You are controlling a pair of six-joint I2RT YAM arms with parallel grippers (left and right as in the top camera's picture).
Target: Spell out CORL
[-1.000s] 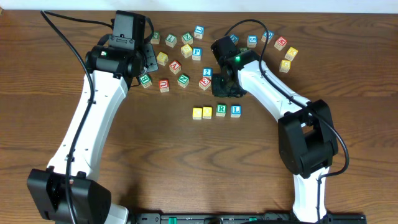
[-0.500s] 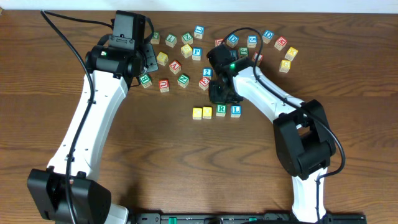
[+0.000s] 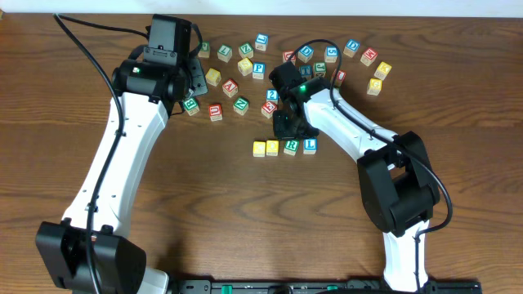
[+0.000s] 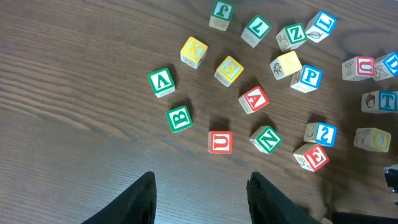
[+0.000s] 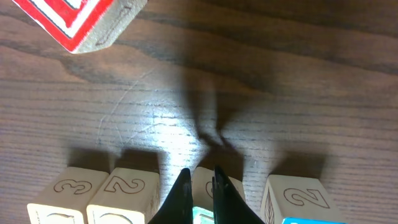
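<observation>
As I read the scene from the near edge of the table [image 3: 204, 212], the first thing I meet is a tidy row of four cubes. From left to right they are a yellow-topped cube [image 3: 259, 149], a second yellow-topped cube [image 3: 272, 148], the green R cube [image 3: 291, 146] and the blue L cube [image 3: 310, 145], set close side by side. The letters on the yellow tops are too small for me to read. Just behind the row, nearest the R cube, hangs the right end effector [image 3: 288, 124]. Over the last second it has moved in toward the row, and its jaws have pinched fully together with nothing between them. Its wrist camera shows the joined tips pointing at that cube's far side; I cannot tell whether they touch it. I judge the word is laid out, and this looks like a closed-tip nudge to straighten it. Farther back lie the loose cubes [image 3: 231, 86], scattered, with the left end effector [image 4: 199, 193] hovering over them, jaws partly apart and holding nothing.
</observation>
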